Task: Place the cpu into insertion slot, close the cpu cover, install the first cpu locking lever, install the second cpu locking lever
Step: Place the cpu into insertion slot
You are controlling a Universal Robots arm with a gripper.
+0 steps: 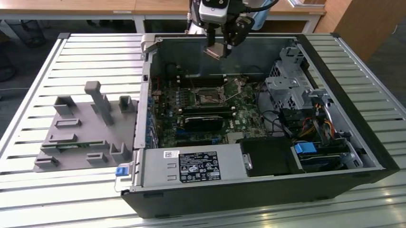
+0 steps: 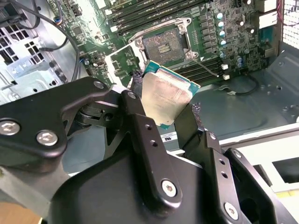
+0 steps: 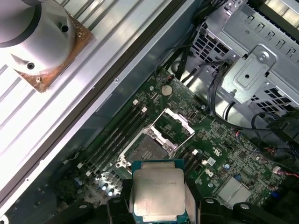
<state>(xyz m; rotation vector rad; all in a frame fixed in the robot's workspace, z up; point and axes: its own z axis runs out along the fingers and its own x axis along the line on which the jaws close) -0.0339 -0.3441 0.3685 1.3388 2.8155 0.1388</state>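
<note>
We are watching the gripper (image 1: 219,46) hanging high over the far wall of the open computer case (image 1: 254,202), its jaws clamping the cpu (image 2: 166,95) by two opposite edges. The case is sitting near the middle of the slatted bench (image 1: 51,190).

We are judging the main risk to be a bad landing. The chip is riding tilted in the grip, not level with the board, and from this height it is lying well apart from the insertion slot (image 2: 162,45). If it is coming down at that slant, or turned the wrong way for the socket, one corner could be striking the contacts first and bending them. A thin edge hold is also leaving little margin, so we are counting a slip as possible. The cpu cover (image 3: 161,136) is standing raised along one side of the slot, and a drifting approach could be catching it. The long black memory slots (image 3: 117,135) are running just beside the socket, so an off-target descent could be ending there instead.

The chip itself is showing as a small flat square. In both wrist views we are seeing a dull silver-grey metal top, a thin teal-green border around it and faint print we are not reading. The slot is lying open and bare, near the middle of the green motherboard (image 3: 210,154).
</note>
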